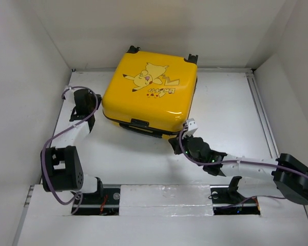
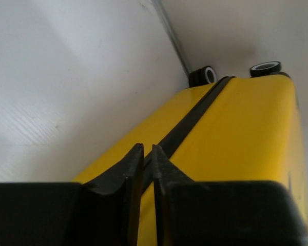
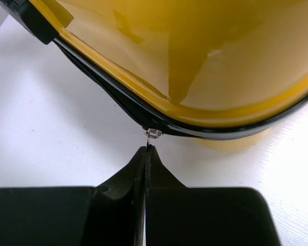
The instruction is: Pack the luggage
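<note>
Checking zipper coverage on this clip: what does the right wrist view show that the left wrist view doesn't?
Only the right wrist: a small metal zipper pull at the seam, pinched in the shut right gripper. Only the left wrist: two wheels at the far end of the luggage, with the left gripper beside its side seam. Both: the yellow shell and black zipper band.
</note>
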You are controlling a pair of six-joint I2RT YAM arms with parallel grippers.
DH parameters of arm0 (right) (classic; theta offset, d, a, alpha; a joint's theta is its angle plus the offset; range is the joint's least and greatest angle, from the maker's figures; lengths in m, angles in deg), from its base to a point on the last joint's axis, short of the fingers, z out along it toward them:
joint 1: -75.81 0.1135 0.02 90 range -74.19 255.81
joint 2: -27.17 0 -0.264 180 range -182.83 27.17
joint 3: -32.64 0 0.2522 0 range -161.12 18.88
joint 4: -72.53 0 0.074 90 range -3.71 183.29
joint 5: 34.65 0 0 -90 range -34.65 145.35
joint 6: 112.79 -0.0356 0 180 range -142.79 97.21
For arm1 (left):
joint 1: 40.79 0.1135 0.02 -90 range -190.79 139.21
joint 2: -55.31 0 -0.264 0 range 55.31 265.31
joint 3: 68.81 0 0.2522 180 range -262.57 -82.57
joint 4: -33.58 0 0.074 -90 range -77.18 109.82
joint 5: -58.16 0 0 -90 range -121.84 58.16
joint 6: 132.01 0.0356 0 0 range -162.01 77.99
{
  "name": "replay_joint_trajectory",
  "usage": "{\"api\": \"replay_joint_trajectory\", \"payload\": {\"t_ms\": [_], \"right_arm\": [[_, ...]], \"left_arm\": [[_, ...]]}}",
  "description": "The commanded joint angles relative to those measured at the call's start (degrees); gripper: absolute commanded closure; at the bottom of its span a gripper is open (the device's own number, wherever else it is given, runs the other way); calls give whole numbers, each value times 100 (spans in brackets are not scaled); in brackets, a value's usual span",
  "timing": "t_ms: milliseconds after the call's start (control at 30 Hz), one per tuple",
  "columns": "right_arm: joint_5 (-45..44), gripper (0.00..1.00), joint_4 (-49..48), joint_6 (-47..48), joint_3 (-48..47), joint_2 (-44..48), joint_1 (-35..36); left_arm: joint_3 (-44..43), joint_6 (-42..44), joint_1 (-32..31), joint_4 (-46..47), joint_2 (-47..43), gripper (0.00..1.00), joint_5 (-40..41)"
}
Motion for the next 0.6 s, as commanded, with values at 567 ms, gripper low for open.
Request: {"api": "replay_joint_trajectory", "payload": {"t_ms": [567], "right_arm": [[-54, 100, 109, 588, -2285, -2343, 1362]], "left_arm": [[2169, -753, -2612, 2010, -1193, 100, -1668]]}}
